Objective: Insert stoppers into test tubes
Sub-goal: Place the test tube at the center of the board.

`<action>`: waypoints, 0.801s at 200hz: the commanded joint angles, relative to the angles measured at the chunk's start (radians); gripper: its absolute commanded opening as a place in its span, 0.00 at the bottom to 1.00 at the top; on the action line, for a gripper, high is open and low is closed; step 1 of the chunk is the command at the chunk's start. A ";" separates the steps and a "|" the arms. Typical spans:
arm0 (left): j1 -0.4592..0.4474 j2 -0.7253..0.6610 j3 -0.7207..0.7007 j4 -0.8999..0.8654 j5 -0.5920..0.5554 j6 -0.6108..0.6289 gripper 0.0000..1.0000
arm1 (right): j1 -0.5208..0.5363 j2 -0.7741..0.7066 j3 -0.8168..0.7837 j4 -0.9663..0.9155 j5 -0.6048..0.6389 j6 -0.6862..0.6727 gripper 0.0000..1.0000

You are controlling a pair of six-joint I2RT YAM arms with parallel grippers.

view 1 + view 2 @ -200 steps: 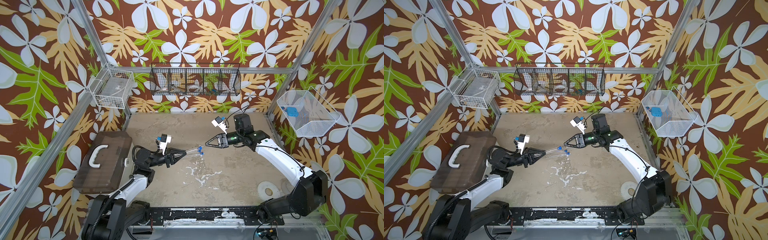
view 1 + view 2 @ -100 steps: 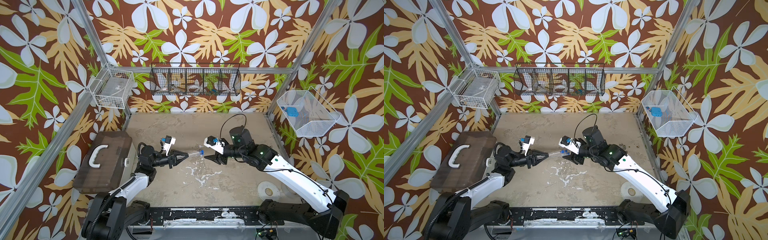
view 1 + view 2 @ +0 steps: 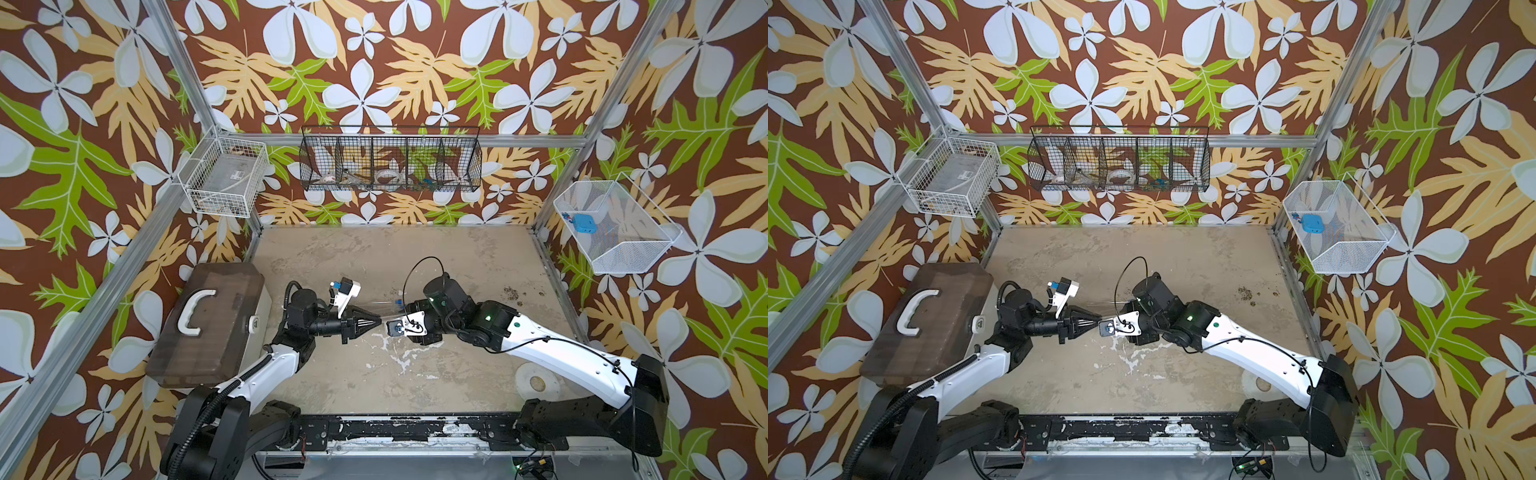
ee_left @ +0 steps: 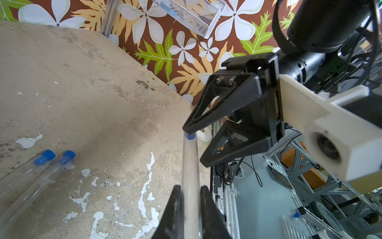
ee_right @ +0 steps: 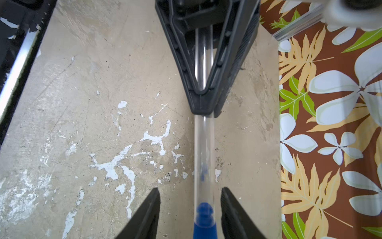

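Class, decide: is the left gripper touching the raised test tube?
Touching. In the left wrist view, the left gripper is shut on the test tube, pressing both its sides with no gap.

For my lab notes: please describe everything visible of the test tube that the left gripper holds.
The test tube is thin, straight and clear, and it is roughly horizontal. The left gripper is shut on it near one end. A bright-blue stopper sits in the other end, between the fingers of the open right gripper.
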 commanded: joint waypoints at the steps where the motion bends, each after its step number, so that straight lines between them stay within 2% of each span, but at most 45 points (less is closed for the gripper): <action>1: -0.002 -0.004 0.009 -0.004 0.016 0.030 0.00 | 0.001 0.004 0.008 0.026 0.029 -0.003 0.39; 19: -0.002 -0.003 0.009 -0.005 0.015 0.030 0.00 | 0.002 0.011 0.013 0.021 0.036 -0.002 0.28; 36: -0.002 -0.003 0.008 -0.004 0.016 0.030 0.00 | 0.002 0.013 0.012 0.024 0.043 0.003 0.24; 92: -0.003 -0.007 0.008 -0.005 0.017 0.028 0.00 | 0.003 0.023 0.018 0.024 0.054 0.011 0.21; 115: -0.003 -0.007 0.008 -0.004 0.017 0.027 0.00 | 0.003 0.025 0.018 0.022 0.055 0.010 0.12; 132: -0.003 -0.009 0.007 -0.007 0.008 0.023 0.00 | 0.003 0.025 0.013 0.022 0.061 0.008 0.11; 160: -0.004 -0.018 0.013 -0.055 -0.022 0.047 0.28 | 0.001 0.020 -0.008 0.031 0.068 0.001 0.11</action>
